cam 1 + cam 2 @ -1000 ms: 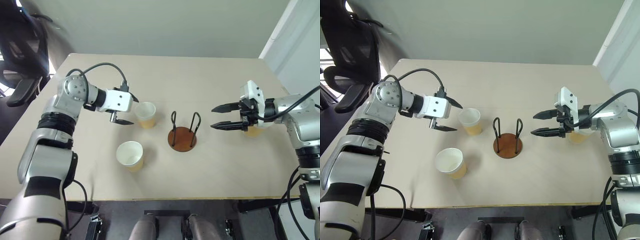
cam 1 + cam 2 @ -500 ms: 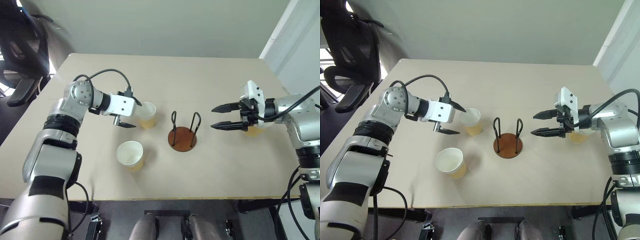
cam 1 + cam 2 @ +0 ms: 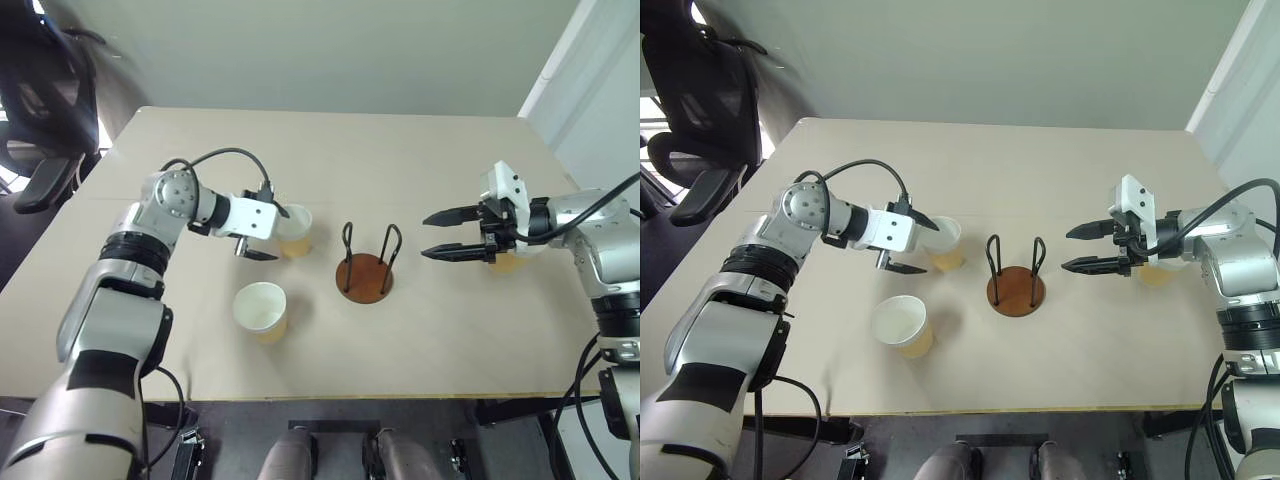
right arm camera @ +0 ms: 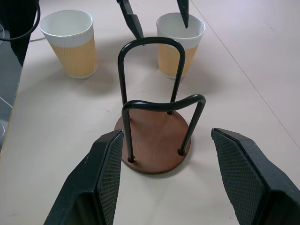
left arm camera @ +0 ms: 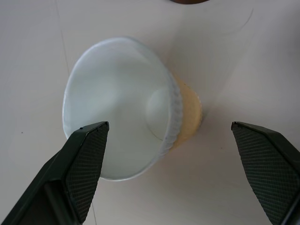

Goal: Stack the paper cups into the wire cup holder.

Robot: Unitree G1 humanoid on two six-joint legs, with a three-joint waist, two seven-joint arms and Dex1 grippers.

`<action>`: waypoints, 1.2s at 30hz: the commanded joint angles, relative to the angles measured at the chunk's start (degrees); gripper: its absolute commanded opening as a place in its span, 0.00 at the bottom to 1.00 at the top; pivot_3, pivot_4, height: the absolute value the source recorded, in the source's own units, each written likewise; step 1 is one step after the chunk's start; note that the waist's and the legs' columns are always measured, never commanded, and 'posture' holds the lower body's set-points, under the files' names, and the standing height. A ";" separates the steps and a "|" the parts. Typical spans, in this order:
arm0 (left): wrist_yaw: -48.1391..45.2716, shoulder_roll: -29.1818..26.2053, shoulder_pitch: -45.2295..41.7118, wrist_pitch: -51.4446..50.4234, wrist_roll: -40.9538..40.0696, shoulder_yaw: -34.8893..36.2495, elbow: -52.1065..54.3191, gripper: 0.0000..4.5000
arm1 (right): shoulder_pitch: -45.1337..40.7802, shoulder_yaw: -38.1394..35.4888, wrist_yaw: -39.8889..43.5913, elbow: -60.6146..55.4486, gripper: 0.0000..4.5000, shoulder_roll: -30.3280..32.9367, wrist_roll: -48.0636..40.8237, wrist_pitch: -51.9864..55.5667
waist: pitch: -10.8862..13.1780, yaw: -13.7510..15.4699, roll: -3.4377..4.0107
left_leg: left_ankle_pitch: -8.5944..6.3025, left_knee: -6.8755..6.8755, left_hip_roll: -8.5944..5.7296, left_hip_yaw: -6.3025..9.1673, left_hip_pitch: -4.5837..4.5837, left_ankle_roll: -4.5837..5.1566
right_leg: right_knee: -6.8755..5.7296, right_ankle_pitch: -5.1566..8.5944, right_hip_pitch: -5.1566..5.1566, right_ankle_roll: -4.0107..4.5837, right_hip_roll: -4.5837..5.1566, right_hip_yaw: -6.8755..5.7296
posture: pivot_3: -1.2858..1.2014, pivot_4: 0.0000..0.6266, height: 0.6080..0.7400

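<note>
Three paper cups stand upright on the pale table (image 3: 420,150), none of them in the wire cup holder (image 3: 365,265) yet. At the upper left of the head view a black office chair (image 3: 40,90) sits beyond the table edge. Left of centre, the left gripper (image 3: 262,233) reaches in with its two black fingers spread wide, one over the mouth of the upper cup (image 3: 293,229) and the other outside it; the left wrist view shows that cup (image 5: 124,108) only partly between the spread fingers (image 5: 84,159), tilted toward the camera by the angle of view, with open table on the side of the far finger, so nothing is gripped. Below it, in the lower left of centre, the near cup (image 3: 261,310) stands alone, well apart from the gripper. At the middle of the frame the holder rests on its reddish-brown disc with two black wire loops rising upright and no cup inside; the right wrist view looks straight at it (image 4: 154,136), with both left-hand cups behind. To the right of centre the right gripper (image 3: 440,233) hovers level, pointing at the holder, its fingers parted and empty. Just behind that gripper, partly hidden by it, the third cup (image 3: 506,262) stands on the table at the right.
</note>
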State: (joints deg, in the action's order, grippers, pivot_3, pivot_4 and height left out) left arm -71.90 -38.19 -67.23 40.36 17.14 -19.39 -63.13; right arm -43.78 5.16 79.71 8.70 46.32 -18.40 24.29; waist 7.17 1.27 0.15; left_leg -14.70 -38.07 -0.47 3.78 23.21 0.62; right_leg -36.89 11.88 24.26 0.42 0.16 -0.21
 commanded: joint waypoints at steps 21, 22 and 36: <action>-6.78 0.36 -5.39 -1.22 -2.21 1.64 -2.41 0.00 | -0.46 -1.82 0.41 -1.21 0.68 1.74 -0.85 0.23 | 0.00 0.11 0.00 | 0.01 -0.02 0.00 0.00 0.02 0.01 | 0.01 -0.01 0.00 -0.01 0.00 0.00 | 0.52 0.24 1.00; -8.01 0.32 -6.01 -1.54 -2.39 1.62 -2.42 0.00 | -0.52 -1.78 0.47 -1.09 0.68 1.78 -0.80 0.17 | 0.00 0.10 0.00 | 0.01 -0.02 -0.01 0.00 0.02 0.01 | 0.01 -0.01 0.00 -0.01 0.00 0.00 | 0.52 0.24 1.00; -18.82 4.19 -19.24 -7.75 -4.75 2.52 -4.43 0.00 | 0.91 -1.56 1.18 -2.50 0.68 3.16 -1.16 0.75 | 0.00 0.32 0.00 | -0.11 -0.09 0.00 -0.01 0.22 0.30 | 0.11 -0.08 0.09 -0.14 0.01 -0.01 | 0.52 0.24 1.00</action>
State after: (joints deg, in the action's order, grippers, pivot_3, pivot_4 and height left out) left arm -89.06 -33.95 -84.34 32.98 13.47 -18.23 -67.63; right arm -42.63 5.15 80.38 8.14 48.43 -18.39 24.93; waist 7.18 1.59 0.15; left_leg -14.81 -38.17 -0.47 3.77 23.46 0.93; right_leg -36.74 11.78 24.36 0.25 0.16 -0.21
